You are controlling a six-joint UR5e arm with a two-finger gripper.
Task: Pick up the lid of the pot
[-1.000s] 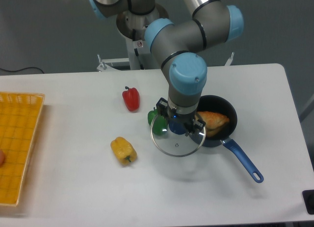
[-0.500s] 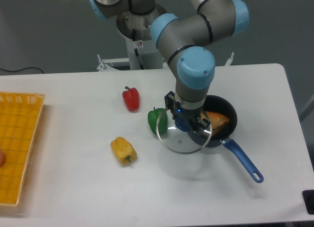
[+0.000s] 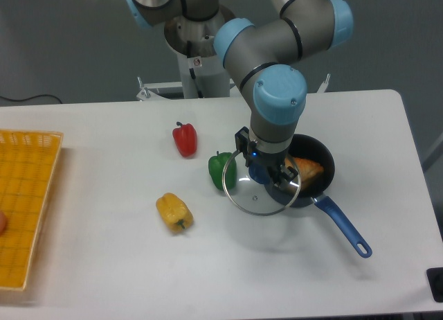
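Gripper (image 3: 267,161) closed on blue knob (image 3: 259,173) of lid (image 3: 261,197); lid rim overlaps pan (image 3: 320,151) edge in view, green pepper (image 3: 219,170) just beside, wider gap to yellow pepper (image 3: 174,212)

Shows white worktop (image 3: 104,251) bearing red pepper (image 3: 185,140) toward the back, green pepper (image 3: 221,169) between it and dark pan (image 3: 317,148) with blue handle (image 3: 344,227), yellow pepper (image 3: 173,211) closer to camera, orange crate (image 3: 40,216) at view's left edge.
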